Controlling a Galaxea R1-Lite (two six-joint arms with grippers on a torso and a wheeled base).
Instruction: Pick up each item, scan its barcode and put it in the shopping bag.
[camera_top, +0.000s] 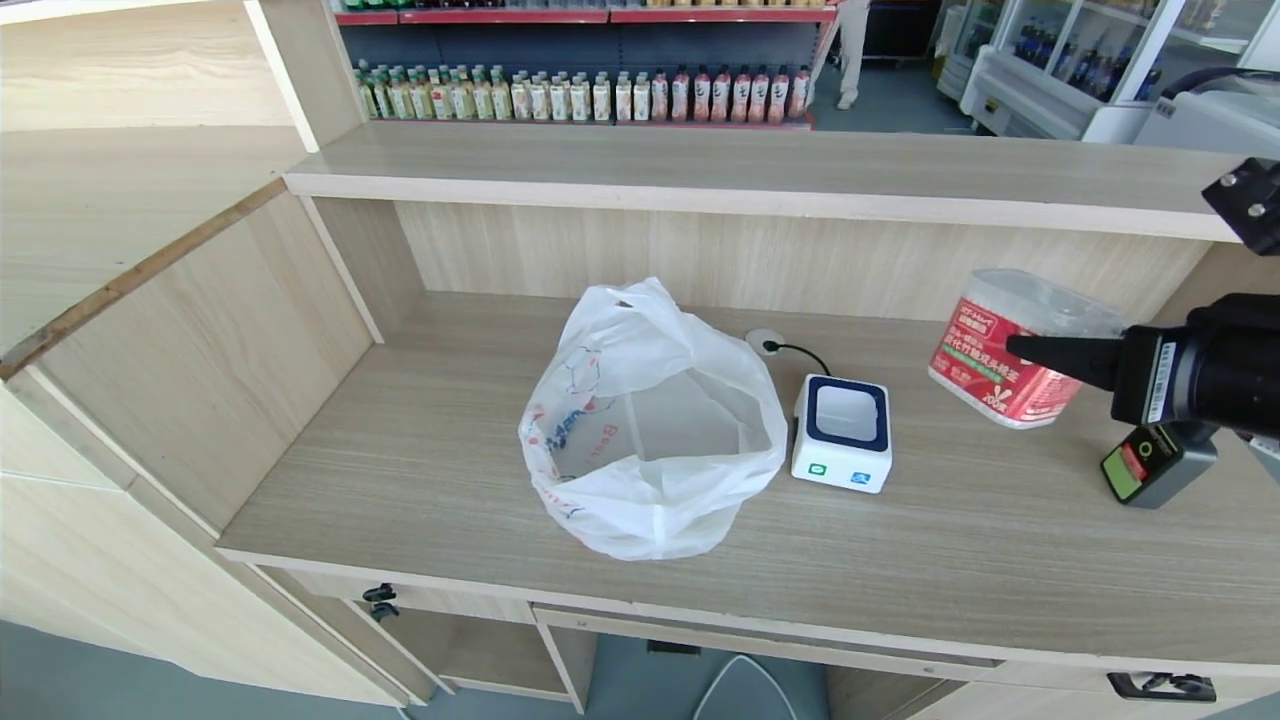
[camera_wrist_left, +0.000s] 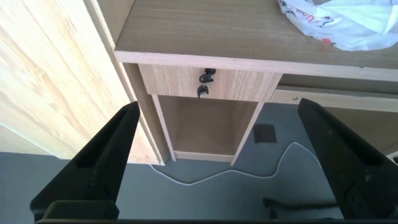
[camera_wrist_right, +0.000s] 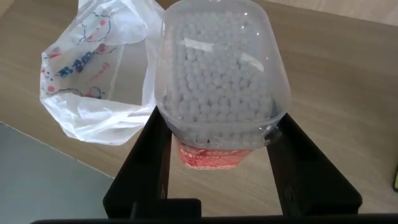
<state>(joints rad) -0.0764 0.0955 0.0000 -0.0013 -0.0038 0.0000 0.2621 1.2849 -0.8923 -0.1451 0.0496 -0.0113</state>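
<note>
while the right gripper (camera_wrist_right: 221, 134) clamps the tub (camera_top: 975, 365) — clear, packed with cotton swabs — in the air right of the scanner (camera_top: 843, 432), we see the shopping bag (camera_top: 600, 400) gaping on the counter (camera_top: 1000, 540) just left of it. the tub hides the gripper's far finger. the left gripper (camera_wrist_left: 219, 109) hangs spread wide in front of the counter.

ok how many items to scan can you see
2: the cotton swab tub, held in the right claw above the counter, right of the scanner, and a black box with a green and red label on the counter below the claw. The shopping bag looks empty.
</note>
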